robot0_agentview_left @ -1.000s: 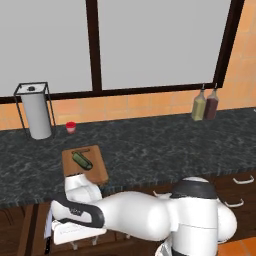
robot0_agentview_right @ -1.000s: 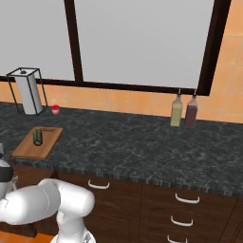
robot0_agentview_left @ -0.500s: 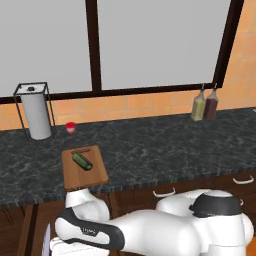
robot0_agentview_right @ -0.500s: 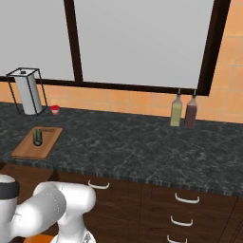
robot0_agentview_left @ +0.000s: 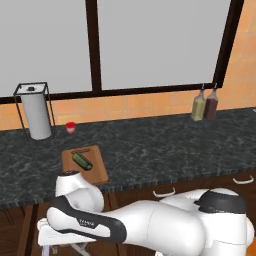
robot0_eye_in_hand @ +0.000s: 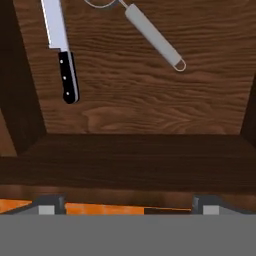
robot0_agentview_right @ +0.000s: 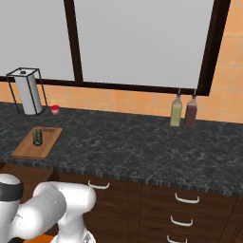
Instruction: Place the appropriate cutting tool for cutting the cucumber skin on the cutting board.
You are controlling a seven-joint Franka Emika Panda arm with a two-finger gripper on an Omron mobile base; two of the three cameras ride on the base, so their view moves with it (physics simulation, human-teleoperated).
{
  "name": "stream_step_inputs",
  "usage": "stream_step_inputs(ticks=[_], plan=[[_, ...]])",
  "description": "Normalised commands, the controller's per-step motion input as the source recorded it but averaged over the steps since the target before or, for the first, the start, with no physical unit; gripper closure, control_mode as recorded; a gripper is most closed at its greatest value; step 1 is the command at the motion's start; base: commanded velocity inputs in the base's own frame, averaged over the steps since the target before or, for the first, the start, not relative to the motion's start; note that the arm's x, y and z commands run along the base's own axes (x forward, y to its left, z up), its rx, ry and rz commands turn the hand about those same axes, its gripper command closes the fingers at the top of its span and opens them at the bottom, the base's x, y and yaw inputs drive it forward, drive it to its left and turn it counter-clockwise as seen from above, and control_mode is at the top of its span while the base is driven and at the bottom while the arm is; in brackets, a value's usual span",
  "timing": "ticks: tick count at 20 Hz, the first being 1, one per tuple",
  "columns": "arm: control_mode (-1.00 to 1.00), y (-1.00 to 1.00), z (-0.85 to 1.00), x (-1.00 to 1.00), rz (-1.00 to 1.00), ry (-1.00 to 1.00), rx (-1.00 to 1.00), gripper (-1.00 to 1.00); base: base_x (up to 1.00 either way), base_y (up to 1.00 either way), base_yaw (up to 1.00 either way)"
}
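Speckled black stone formed the long desk (robot0_agentview_left: 165, 150), running beneath a wide grey window with a dark frame and an orange tiled wall. Dark brown cabinets (robot0_agentview_right: 190, 209) with curved pale handles stood under it. At the left end lay the cutting board (robot0_agentview_left: 92, 167), a flat brown wooden rectangle, with the cucumber (robot0_agentview_left: 81, 160), a short dark green cylinder with rounded ends, resting on top. A white paper roll in a thin black wire stand (robot0_agentview_left: 36, 111) stood against the wall, a small red cup (robot0_agentview_left: 70, 127) just beside it. Two slim bottles (robot0_agentview_right: 184, 111), one yellowish and one dark red, stood together further right. In the hand view, an open wooden drawer (robot0_eye_in_hand: 130, 95) with grained bottom held a knife (robot0_eye_in_hand: 62, 52) with a black riveted handle and straight steel blade, and well apart from it the peeler (robot0_eye_in_hand: 150, 32), silver-grey, slim-handled, its looped head cut by the frame. The jaws (robot0_eye_in_hand: 127, 205) stood wide apart, holding nothing.
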Motion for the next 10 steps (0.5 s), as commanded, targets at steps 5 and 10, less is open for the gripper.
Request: stream_step_inputs(ticks=[5, 10], plan=[[-1.0, 0.08, -0.15, 0.36, 0.08, -0.19, -0.06, -1.0, 0.0, 0.0, 0.0], [-1.0, -0.1, -0.28, 0.25, 0.18, -0.11, -0.01, -1.0, 0.0, 0.0, 0.0]])
